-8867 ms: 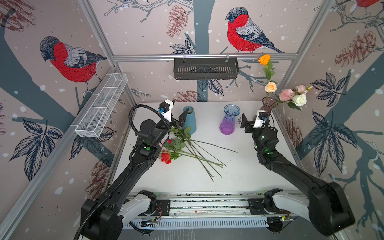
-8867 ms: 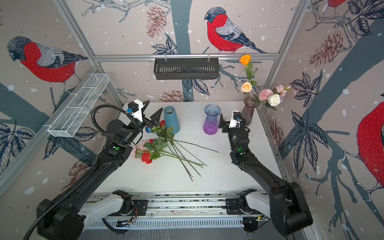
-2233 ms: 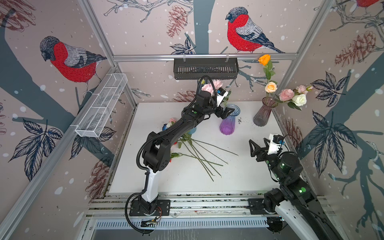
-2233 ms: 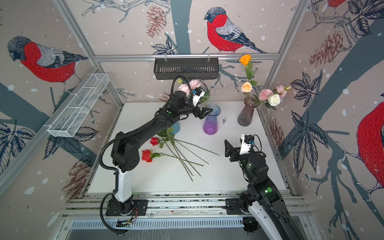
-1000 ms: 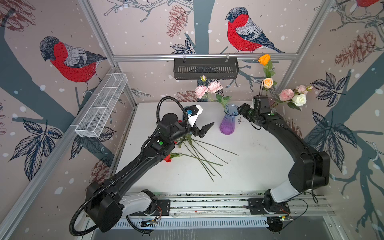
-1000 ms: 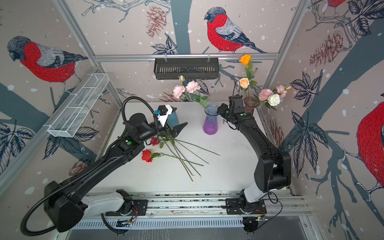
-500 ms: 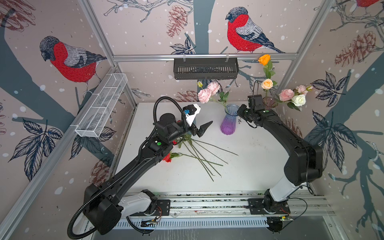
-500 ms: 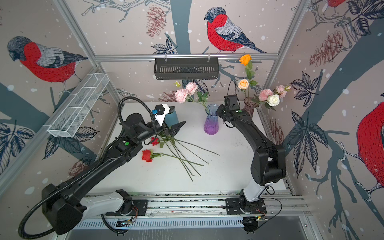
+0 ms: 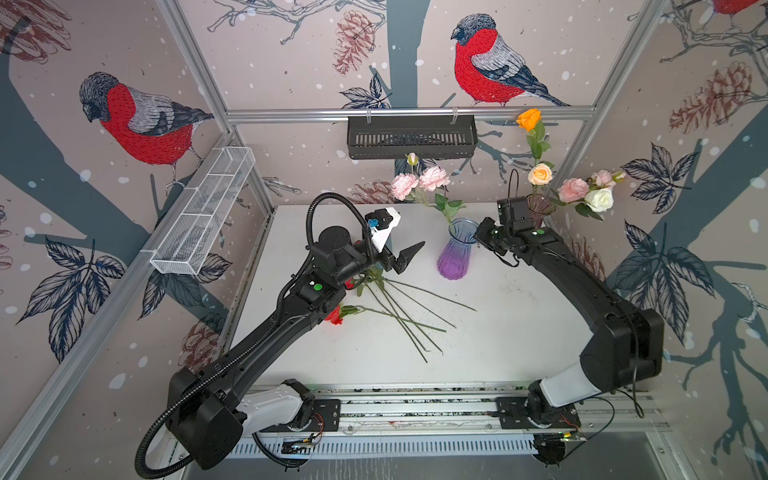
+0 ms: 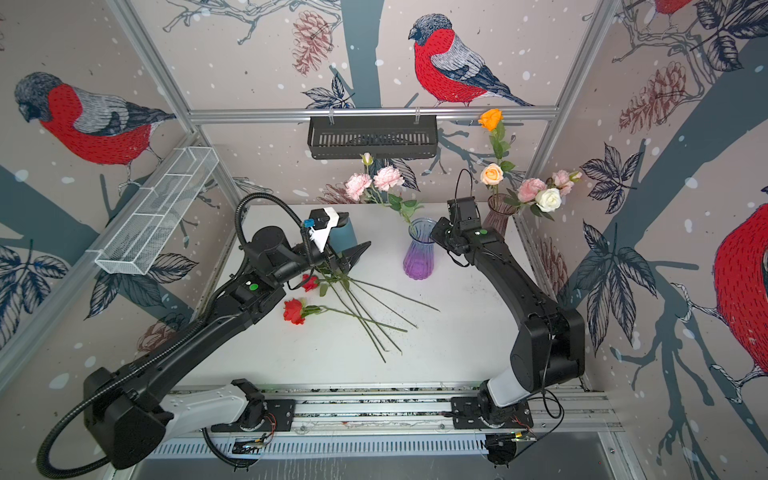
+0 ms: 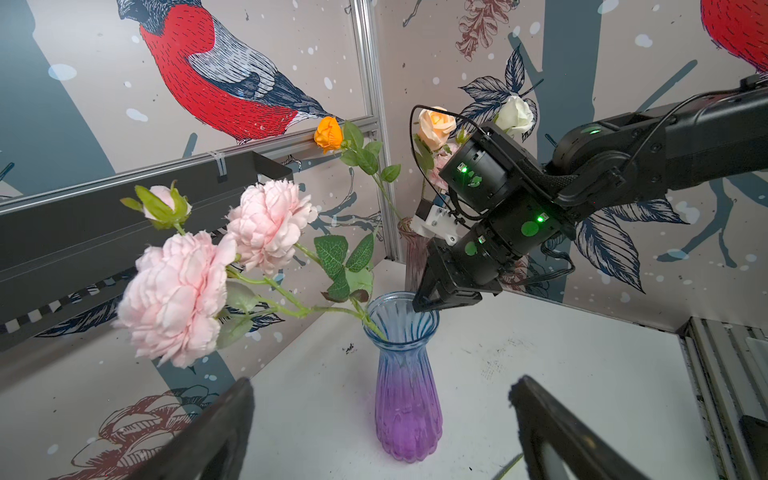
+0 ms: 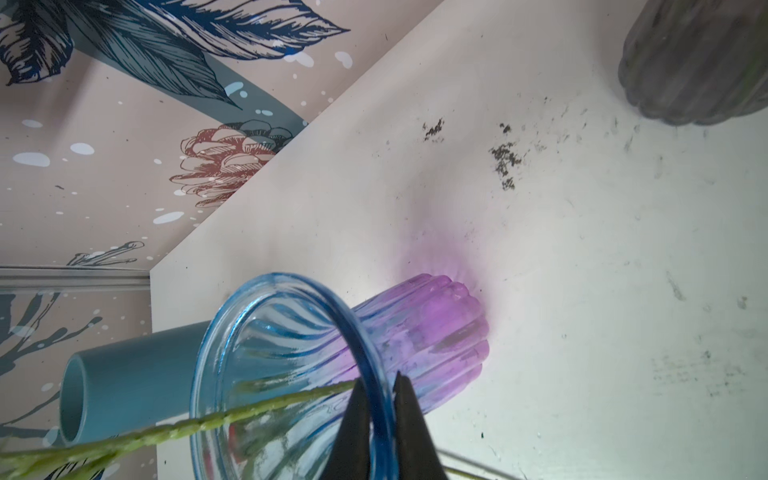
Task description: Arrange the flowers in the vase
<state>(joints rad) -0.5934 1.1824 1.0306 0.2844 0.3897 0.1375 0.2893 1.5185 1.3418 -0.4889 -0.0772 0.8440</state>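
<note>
Right gripper (image 12: 378,380) is clamped on the rim of the ribbed glass vase (image 9: 456,253), which is blue at the mouth and fades to purple at the base. One finger is inside the mouth, one outside, with only the glass wall between them. The vase stands upright on the white tabletop (image 9: 498,332), mid-rear. It holds the pink carnation sprig (image 11: 183,291): two open pink heads and one closed bud on a branching green stem. The stem foot is down inside the glass and the heads lean out over the rim, away from the right gripper and toward the rear wall. Left gripper (image 9: 405,257) is spread wide with nothing between its fingers (image 11: 216,436). It hangs above the table just left of the vase and points at it. Under it lie the loose flowers (image 10: 294,311): thin green stems fanned and crossed flat on the tabletop, front-left of the vase and not touching it. One red rose head lies at the left end, with a second red head (image 10: 309,282) nearer the arm. The left arm covers part of the pile, so the stem count can't be told. A smoky dark glass vase (image 9: 539,208) sits in the rear right corner, just behind the right arm's wrist. It carries an orange rose (image 9: 528,118), a peach rose (image 9: 540,173), two pink blooms (image 9: 573,190) and a white rose (image 9: 599,199). A teal cylindrical vase (image 10: 345,237) stands upright behind the left gripper, and its contents are hidden.
</note>
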